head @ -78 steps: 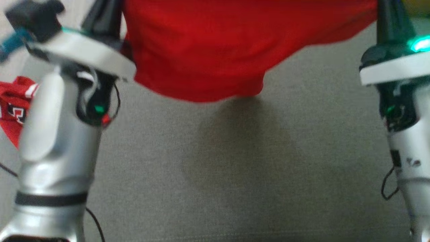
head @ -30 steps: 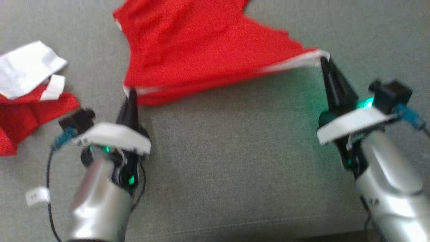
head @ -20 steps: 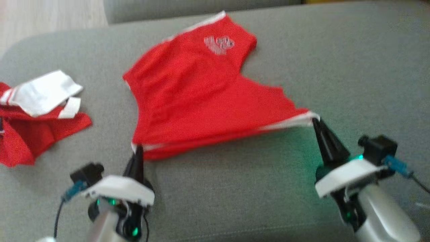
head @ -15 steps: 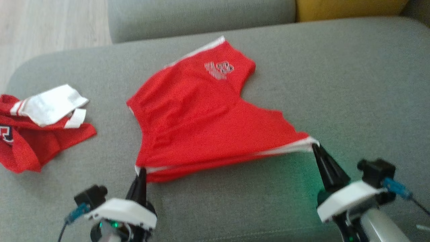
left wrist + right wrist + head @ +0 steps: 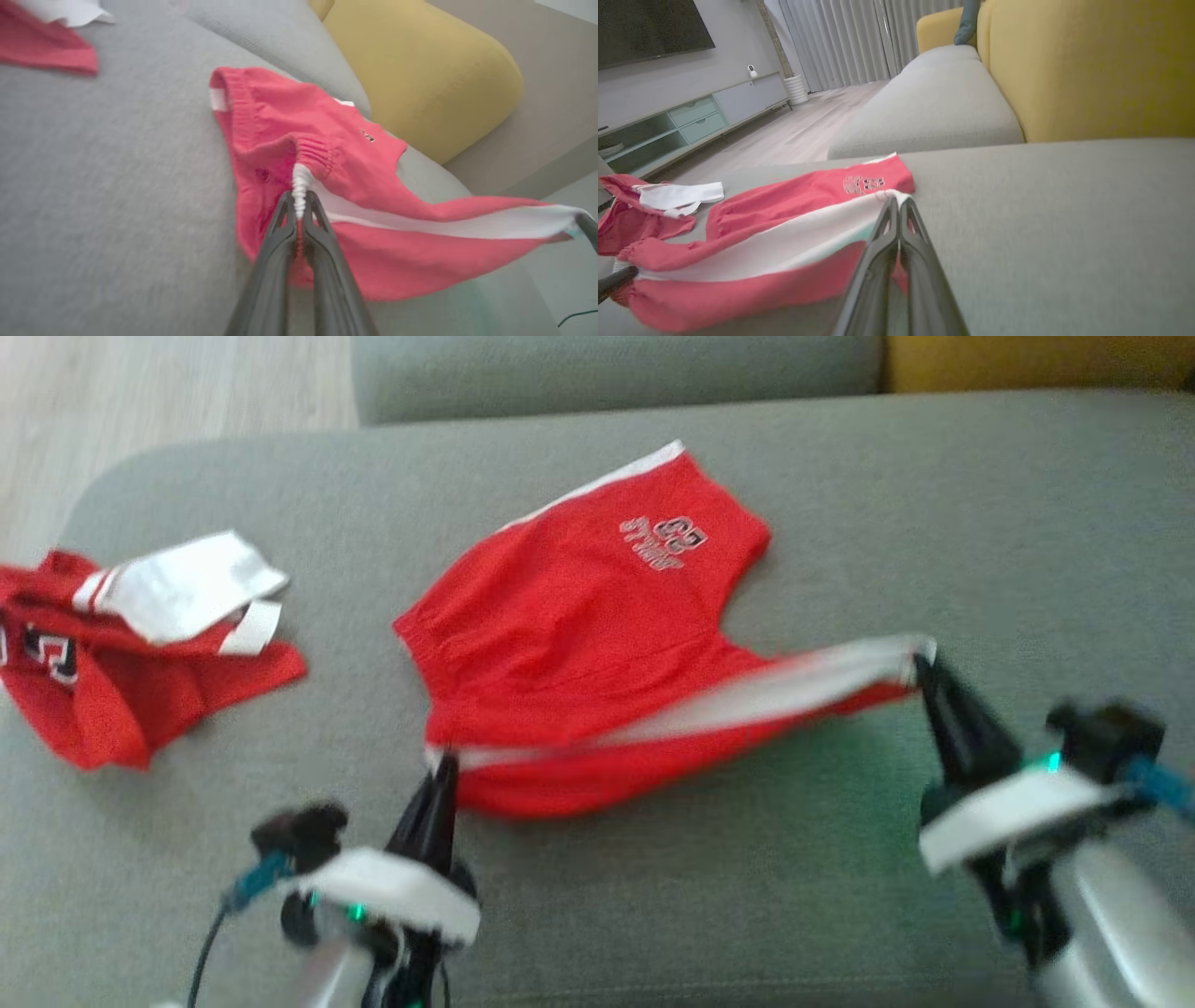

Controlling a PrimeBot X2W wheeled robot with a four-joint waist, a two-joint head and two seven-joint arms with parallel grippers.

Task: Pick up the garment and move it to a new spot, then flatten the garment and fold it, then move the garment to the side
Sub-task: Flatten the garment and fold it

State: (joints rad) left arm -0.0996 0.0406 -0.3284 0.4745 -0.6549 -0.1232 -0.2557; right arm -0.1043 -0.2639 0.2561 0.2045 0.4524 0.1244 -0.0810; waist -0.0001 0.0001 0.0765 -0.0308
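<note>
Grey sofa cushion (image 5: 653, 915): red shorts (image 5: 579, 616) lie mid-cushion, near edge taut between left gripper (image 5: 446, 767), pinched on the waistband end of the white side stripe (image 5: 747, 695), and right gripper (image 5: 922, 663), pinched on its hem end, presumably to spread the cloth flat.

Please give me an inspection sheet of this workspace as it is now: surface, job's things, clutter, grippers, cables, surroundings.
Surface: grey sofa cushion, wide and flat.
Job's things: red shorts, white side stripe, partly lying on the cushion, near edge stretched between both grippers.
Clutter: red and white garment crumpled at the robot's left, apart from the shorts.
Grippers: left gripper shut on the stripe at the waistband; right gripper shut on the stripe's other end.
Cables: dark cable hanging by the left wrist.
Surroundings: yellow cushion, wooden floor, low cabinet.
</note>
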